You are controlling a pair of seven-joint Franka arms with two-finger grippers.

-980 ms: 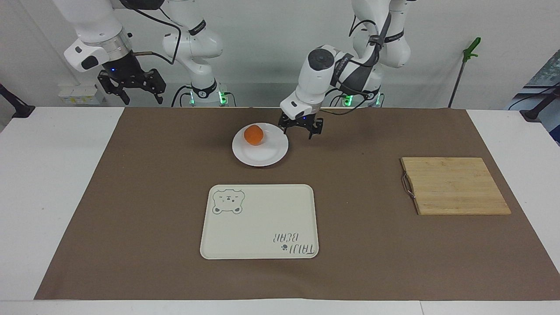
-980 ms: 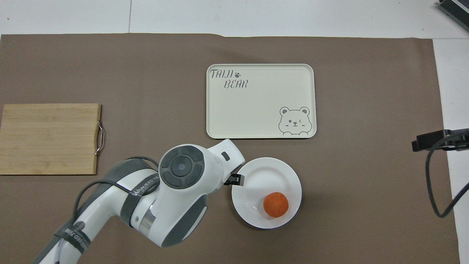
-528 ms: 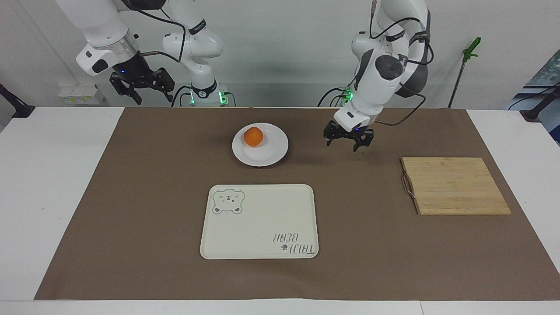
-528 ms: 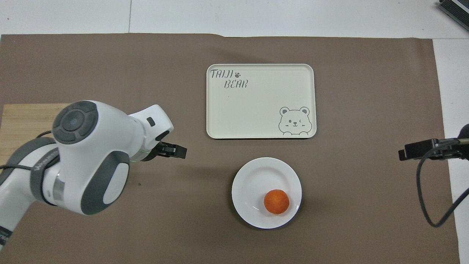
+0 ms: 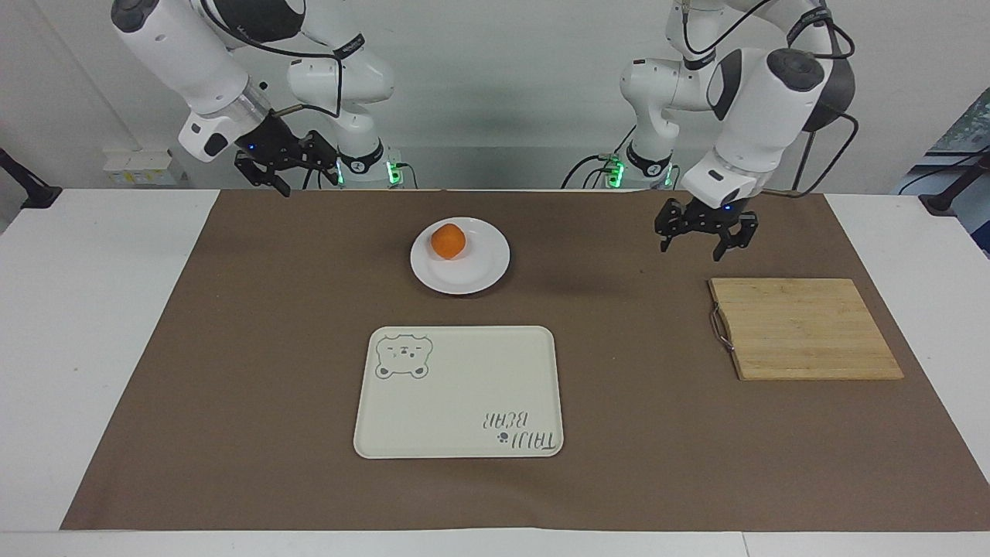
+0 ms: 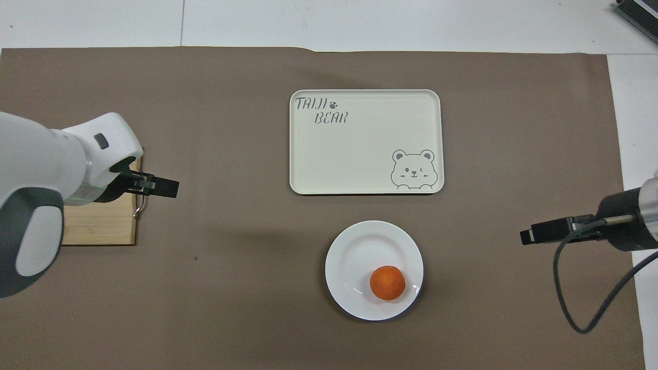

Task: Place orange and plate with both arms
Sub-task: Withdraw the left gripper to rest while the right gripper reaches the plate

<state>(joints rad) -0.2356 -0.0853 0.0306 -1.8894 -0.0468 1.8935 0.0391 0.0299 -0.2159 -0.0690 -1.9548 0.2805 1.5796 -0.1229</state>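
The orange (image 5: pixel 448 240) sits on the white plate (image 5: pixel 483 268), on the part of the plate nearest the robots. The plate rests on the brown mat, nearer to the robots than the cream tray. In the overhead view the orange (image 6: pixel 387 282) and plate (image 6: pixel 360 254) show unobstructed. My left gripper (image 5: pixel 705 236) is open and empty, up in the air over the mat beside the cutting board, well away from the plate; it also shows in the overhead view (image 6: pixel 165 187). My right gripper (image 5: pixel 288 172) is open and empty, raised over the mat's edge toward the right arm's end; it also shows in the overhead view (image 6: pixel 534 236).
A cream rectangular tray with a bear drawing (image 5: pixel 464 387) lies farther from the robots than the plate. A wooden cutting board with a metal handle (image 5: pixel 804 329) lies toward the left arm's end. The brown mat (image 5: pixel 255 348) covers most of the table.
My left gripper has left the plate's rim and swung toward the cutting board. My right gripper has come lower and a little closer to the plate. Orange and plate have not moved.
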